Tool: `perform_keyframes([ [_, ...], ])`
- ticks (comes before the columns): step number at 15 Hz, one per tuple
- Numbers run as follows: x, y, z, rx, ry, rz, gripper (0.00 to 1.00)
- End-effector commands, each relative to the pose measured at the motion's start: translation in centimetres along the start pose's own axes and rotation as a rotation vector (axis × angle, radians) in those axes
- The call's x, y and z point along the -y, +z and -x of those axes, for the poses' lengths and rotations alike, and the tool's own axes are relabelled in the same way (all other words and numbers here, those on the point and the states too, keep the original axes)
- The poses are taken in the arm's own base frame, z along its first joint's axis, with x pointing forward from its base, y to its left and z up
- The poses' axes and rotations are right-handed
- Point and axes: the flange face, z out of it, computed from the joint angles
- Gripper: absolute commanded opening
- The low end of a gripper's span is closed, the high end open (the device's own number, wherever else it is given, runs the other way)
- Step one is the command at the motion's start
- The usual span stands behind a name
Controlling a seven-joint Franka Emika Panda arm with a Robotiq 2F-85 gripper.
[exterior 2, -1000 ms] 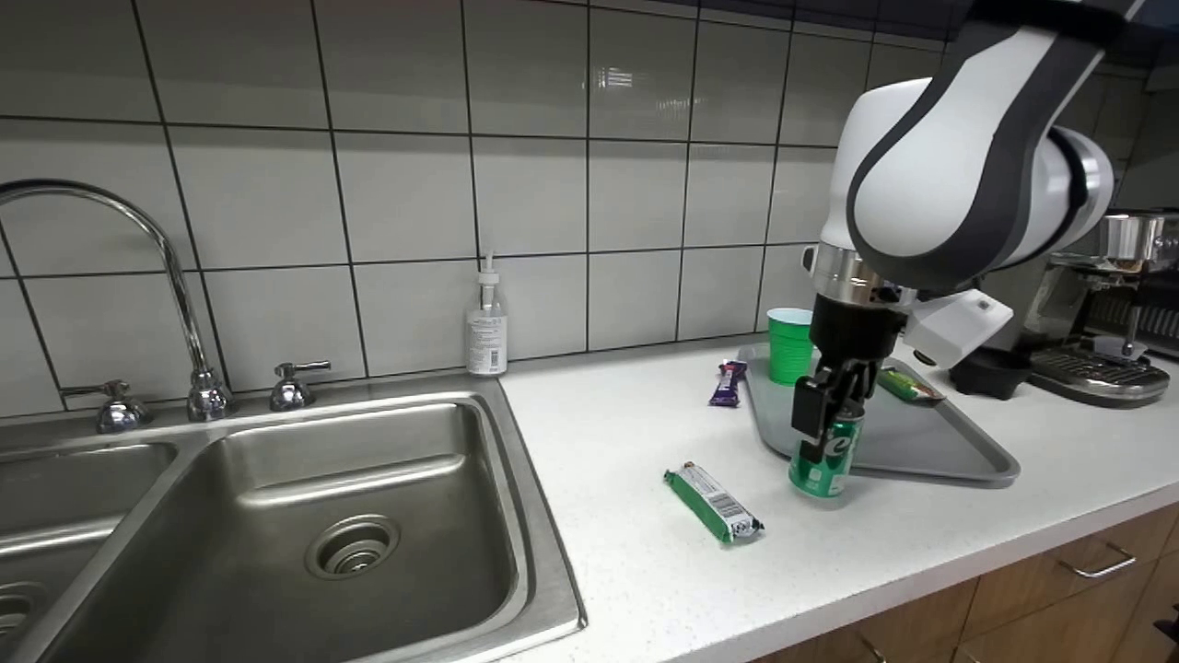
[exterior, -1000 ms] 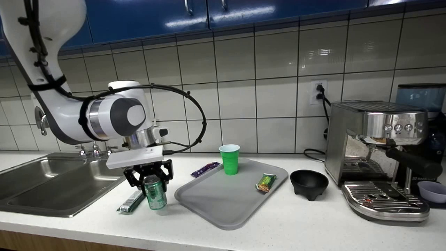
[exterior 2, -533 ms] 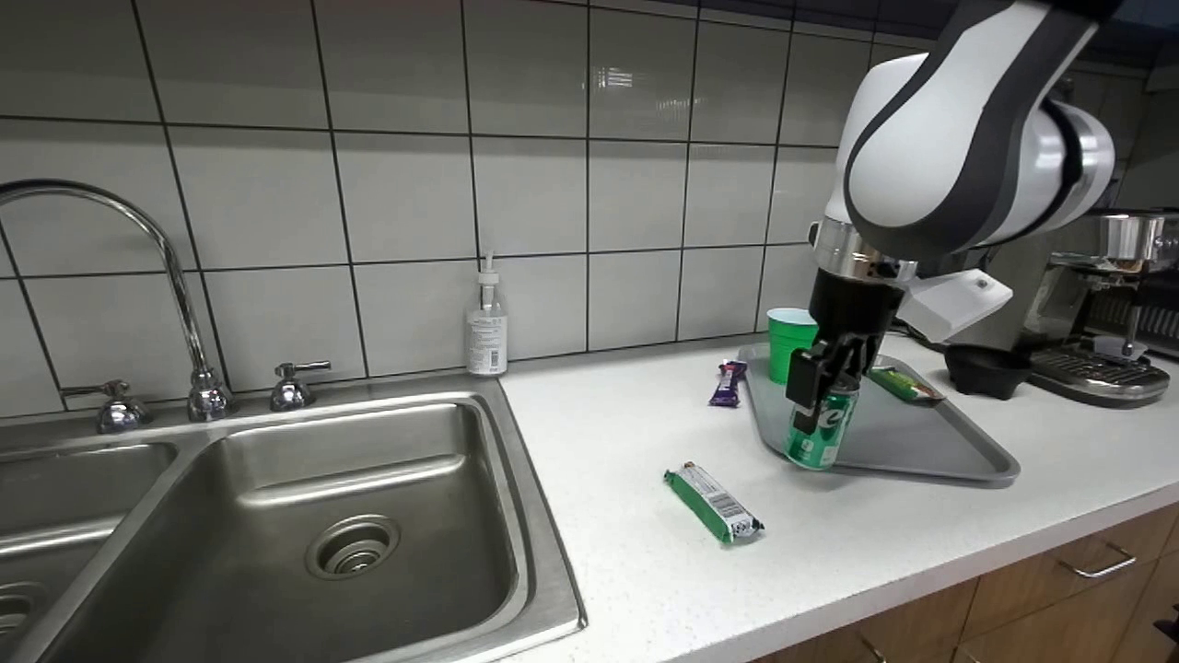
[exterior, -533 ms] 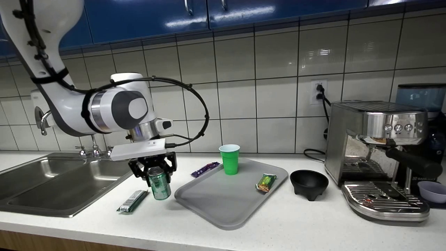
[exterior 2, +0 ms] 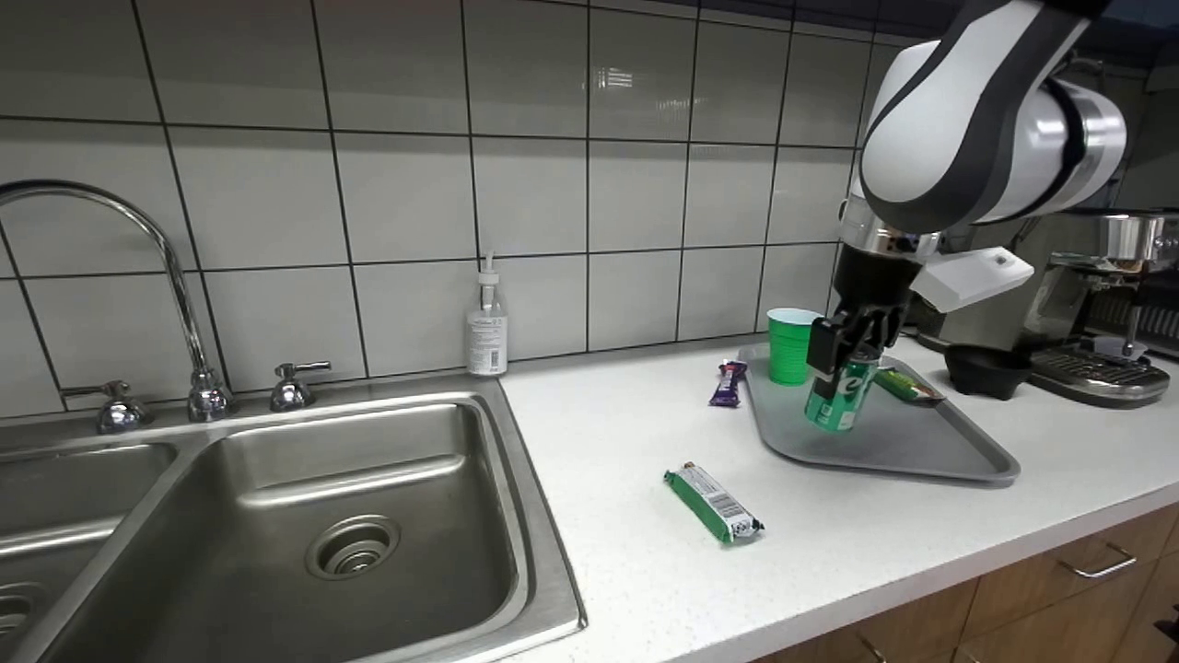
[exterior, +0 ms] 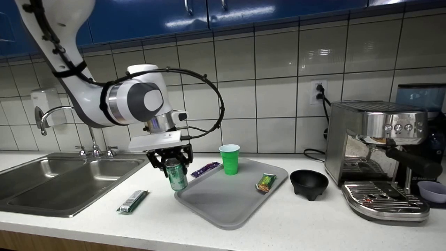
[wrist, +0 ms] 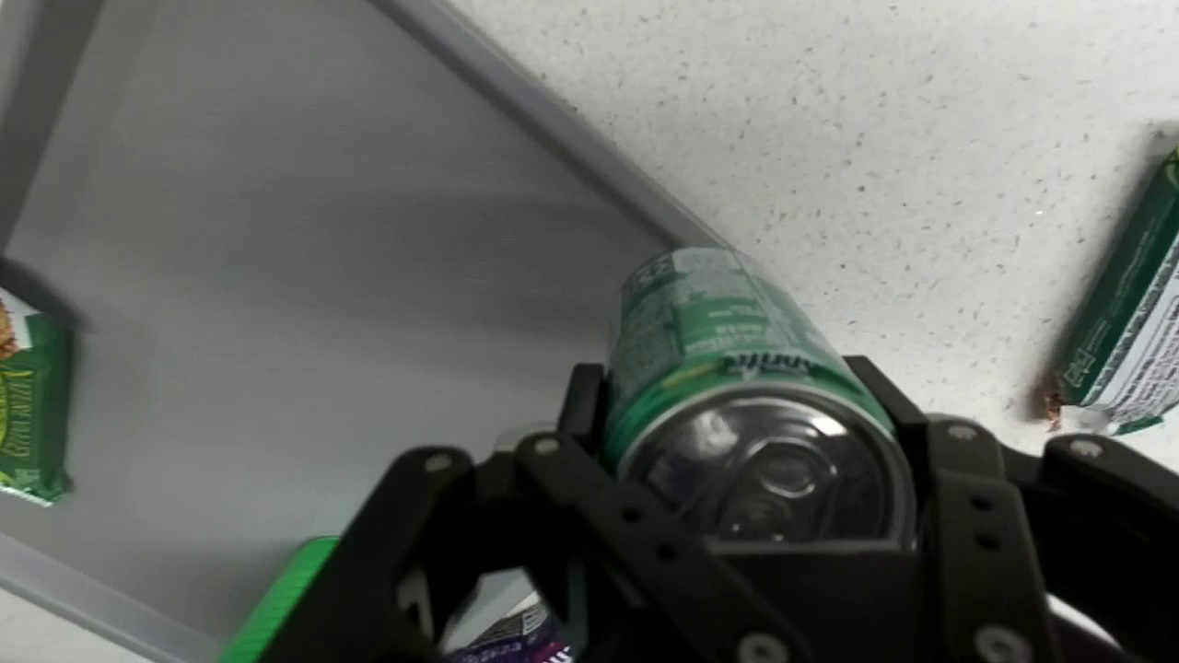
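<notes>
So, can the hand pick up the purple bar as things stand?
Probably not: the hand is closed around the can, leaving no grip to spare. The purple bar itself looks reachable, lying uncovered on the counter beside the tray.

Can (exterior: 177,180) in hand (exterior: 176,172), cup (exterior: 230,161) on tray (exterior: 226,202), sink (exterior: 75,183) left

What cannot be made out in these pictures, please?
Can: underside hidden by its own body, every view.
Green cup: floor hidden by its wall, both exterior views.
Purple wrapper: partly covered by the fingers, wrist view.
Barcoded bar: cut off by the right edge, wrist view.
</notes>
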Motion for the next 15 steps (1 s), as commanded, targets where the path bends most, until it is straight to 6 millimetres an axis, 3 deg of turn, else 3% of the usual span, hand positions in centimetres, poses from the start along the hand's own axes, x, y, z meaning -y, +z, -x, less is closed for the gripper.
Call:
perform_keyframes([
  [1,-3.0,-1.4,-0.3,0.01,0.019,0.026,0.4],
  [9,-9.0,-0.7,0.9,0.066,0.095,0.07,0.4],
  [15,-12.9,1.5,1.9,0.108,0.156,0.08,0.4],
])
